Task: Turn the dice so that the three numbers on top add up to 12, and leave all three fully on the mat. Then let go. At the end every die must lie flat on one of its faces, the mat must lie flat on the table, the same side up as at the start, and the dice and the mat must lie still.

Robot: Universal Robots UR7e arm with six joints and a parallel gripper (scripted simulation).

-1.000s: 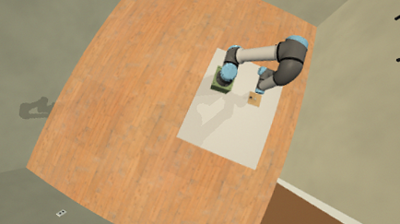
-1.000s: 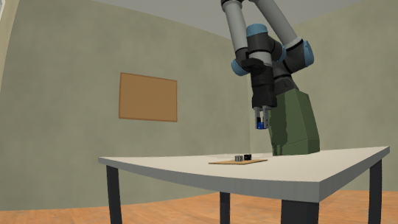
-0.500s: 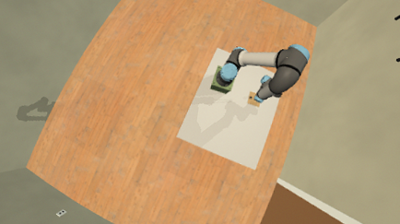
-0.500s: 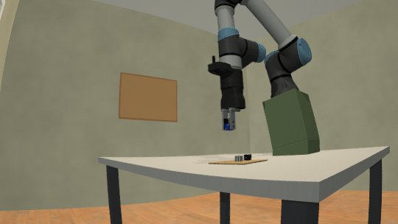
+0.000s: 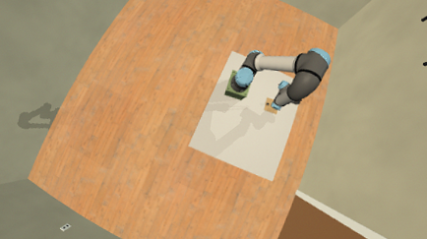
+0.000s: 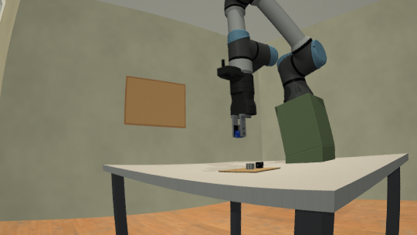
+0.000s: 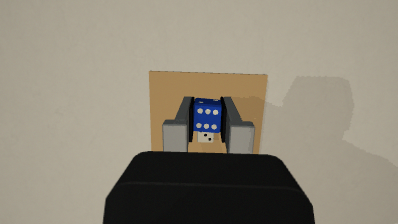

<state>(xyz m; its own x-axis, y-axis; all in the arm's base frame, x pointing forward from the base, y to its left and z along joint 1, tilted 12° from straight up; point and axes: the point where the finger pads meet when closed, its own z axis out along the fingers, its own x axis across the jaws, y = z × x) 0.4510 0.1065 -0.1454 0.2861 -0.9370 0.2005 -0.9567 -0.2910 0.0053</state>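
My gripper is shut on a blue die with white pips; the face toward the wrist camera shows six. In the exterior view the gripper holds the blue die well above the table. The tan mat lies flat right below it and also shows in the side view. A white die peeks out under the blue one, two pips showing. In the side view a white die and a black die rest on the mat. The black die is hidden in the wrist view.
The arm's green base block stands at the back of the white table. In the overhead view the arm covers most of the mat. A brown board hangs on the far wall.
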